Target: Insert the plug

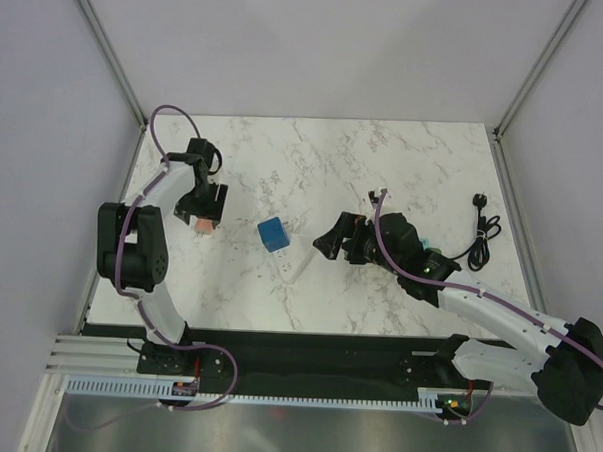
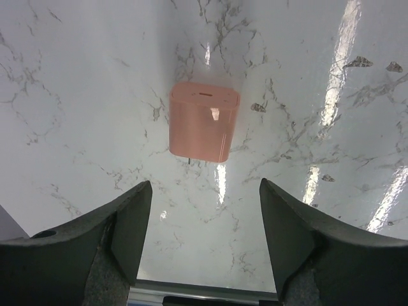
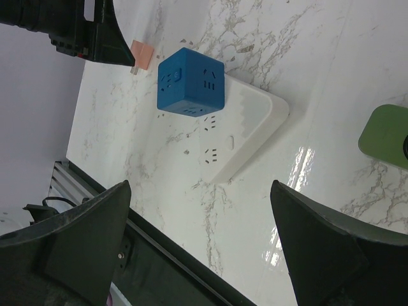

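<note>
No yellow block shows in any view. The plug I see is a small salmon-pink block (image 2: 203,121) lying on the marble table at the left (image 1: 203,225), a thin pin showing at its near edge. My left gripper (image 2: 205,182) hovers over it, open, its fingers apart from the block and nothing between them (image 1: 208,204). A white socket strip (image 3: 248,137) lies mid-table (image 1: 288,260) with a blue cube (image 3: 191,83) on its far end (image 1: 273,234). To the right of the strip my right gripper (image 3: 201,185) stands wide open and empty (image 1: 328,242).
A black plug with a thin cord (image 1: 479,226) lies at the right side of the table. A green rounded object (image 3: 384,136) shows at the right edge of the right wrist view. The dark front rail (image 1: 306,351) runs along the near edge.
</note>
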You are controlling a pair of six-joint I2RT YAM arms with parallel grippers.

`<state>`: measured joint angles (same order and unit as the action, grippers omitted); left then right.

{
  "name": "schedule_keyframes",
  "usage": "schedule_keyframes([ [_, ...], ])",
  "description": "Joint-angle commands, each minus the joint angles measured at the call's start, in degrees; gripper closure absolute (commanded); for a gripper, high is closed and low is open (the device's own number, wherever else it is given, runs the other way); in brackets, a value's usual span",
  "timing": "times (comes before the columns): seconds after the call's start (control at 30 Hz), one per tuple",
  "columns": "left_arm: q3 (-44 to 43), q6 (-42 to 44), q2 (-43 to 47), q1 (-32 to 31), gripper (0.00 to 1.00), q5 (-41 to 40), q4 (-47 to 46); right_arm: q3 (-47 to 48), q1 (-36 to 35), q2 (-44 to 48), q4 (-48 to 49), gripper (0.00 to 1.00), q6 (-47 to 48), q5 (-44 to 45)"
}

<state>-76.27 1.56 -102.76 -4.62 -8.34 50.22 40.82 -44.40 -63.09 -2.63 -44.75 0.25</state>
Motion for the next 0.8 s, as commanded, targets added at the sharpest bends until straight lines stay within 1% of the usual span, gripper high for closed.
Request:
schedule_keyframes([
  [0.0,-3.4,-1.7,-3.4,0.1,0.25,-0.7,0.6,0.0,0.1,-0.2,1.6,0.02,-0.1,-0.1],
  [0.2,-4.7,-3.0,-7.7,0.2,0.31,0.3,-0.2,0.0,0.2,0.5,1.0,0.02,0.5,0.5],
  [0.27,-4.3,-3.8,-8.8,0.2,0.35,-0.4,-0.4,0.1,0.2,0.6,0.5,0.02,0.9,1.2],
  [0.37,-3.0,-4.6,-8.9,0.3,0.50,0.3,-1.5,0.2,0.2,0.9,-0.2,0.02,1.3,1.5],
  [0.4,-2.6,-4.9,-8.9,0.4,0.63,0.8,-2.8,0.1,0.2,1.0,-0.3,0.02,1.3,1.7],
  [0.43,-1.8,-5.1,-8.7,0.4,0.69,2.2,-3.2,0.1,0.2,1.0,-0.4,0.02,1.3,1.9],
  [0.47,-1.7,-5.5,-8.7,0.5,0.78,2.7,-3.2,-0.2,0.2,1.0,-0.2,0.02,1.5,2.1],
  [0.57,-0.8,-6.6,-6.2,0.5,0.87,3.2,-3.1,-0.3,0.1,0.8,-0.3,0.02,2.7,2.1],
  [0.63,-0.7,-7.9,-2.6,0.5,0.96,4.3,-3.2,0.3,0.2,0.8,-1.1,0.02,3.1,2.1],
  [0.67,-0.8,-8.8,-1.2,0.5,0.98,4.6,-3.0,0.6,0.2,0.9,-1.1,0.02,3.0,2.2],
  [0.7,-0.9,-9.6,0.4,0.4,0.98,5.1,-2.9,1.0,0.1,1.0,-1.1,0.02,3.0,2.1],
  [0.77,-0.8,-12.0,5.8,0.4,0.98,9.6,-3.2,1.3,0.0,1.6,0.5,0.02,3.2,1.5],
])
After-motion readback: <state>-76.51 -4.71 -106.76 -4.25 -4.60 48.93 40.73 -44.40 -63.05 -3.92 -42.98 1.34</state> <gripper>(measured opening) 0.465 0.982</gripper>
